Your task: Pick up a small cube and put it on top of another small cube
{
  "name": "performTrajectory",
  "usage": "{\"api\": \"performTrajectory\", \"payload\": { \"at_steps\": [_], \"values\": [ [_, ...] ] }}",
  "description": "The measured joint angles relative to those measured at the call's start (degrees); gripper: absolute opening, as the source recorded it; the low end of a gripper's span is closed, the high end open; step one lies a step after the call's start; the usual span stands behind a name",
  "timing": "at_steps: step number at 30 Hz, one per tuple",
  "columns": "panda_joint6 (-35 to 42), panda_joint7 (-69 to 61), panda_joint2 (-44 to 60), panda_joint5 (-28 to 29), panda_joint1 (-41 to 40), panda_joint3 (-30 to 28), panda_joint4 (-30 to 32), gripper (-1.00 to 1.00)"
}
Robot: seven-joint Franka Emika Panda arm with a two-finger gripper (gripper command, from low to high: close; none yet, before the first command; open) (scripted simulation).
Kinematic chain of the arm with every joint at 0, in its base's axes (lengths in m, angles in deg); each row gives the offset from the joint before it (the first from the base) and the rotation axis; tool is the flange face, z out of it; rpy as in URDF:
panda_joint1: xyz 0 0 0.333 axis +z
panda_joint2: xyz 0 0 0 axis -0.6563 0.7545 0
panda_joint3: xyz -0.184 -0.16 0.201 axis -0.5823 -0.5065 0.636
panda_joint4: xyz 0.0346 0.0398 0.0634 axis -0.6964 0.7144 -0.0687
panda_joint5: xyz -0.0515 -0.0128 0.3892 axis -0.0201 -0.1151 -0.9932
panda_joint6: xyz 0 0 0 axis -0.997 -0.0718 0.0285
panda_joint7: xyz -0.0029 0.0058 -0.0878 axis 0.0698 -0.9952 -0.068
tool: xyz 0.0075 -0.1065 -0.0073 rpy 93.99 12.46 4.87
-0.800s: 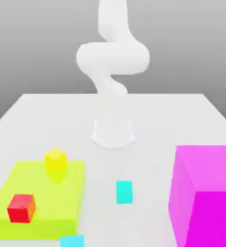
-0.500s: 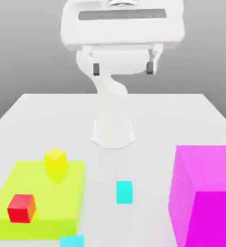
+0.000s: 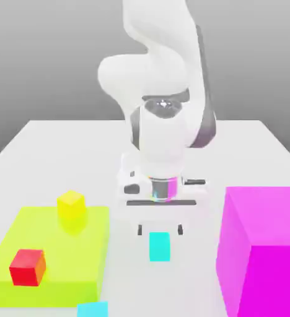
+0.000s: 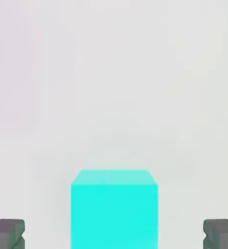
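Currently, the gripper [image 3: 160,230] is holding its fingers apart near the cyan cube [image 3: 160,247], with grasping, lifting and stacking all remaining.

The exterior view stands off the arm, opposite its base [image 3: 141,170], facing the robot from across the tabletop [image 3: 234,158] and looking slightly down, far enough back to take in the blocks and much of the arm. The hand view looks down at the tabletop from close above. Both views share the cyan cube [image 3: 160,246] and the tabletop around it.
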Motion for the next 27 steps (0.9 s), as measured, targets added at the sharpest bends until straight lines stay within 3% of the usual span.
{"api": "performTrajectory", "payload": {
  "at_steps": [2, 3, 10, 18, 27],
  "values": [
    [-3.41, 0.1, 4.18, 0.05, 0.73, -0.72, -0.75, 0.0],
    [-4.35, 0.12, 5.37, 0.07, 0.81, -0.8, -0.97, -1.0],
    [-4.26, 0.38, 5.23, 0.37, 0.84, -0.87, -0.94, -1.0],
    [8.13, -1.12, -9.79, -1.37, 0.18, 0.23, 1.7, -1.0],
    [20.71, -21.31, -9.29, -2.51, -8.42, -4.76, -11.01, -1.0]
  ]
}}
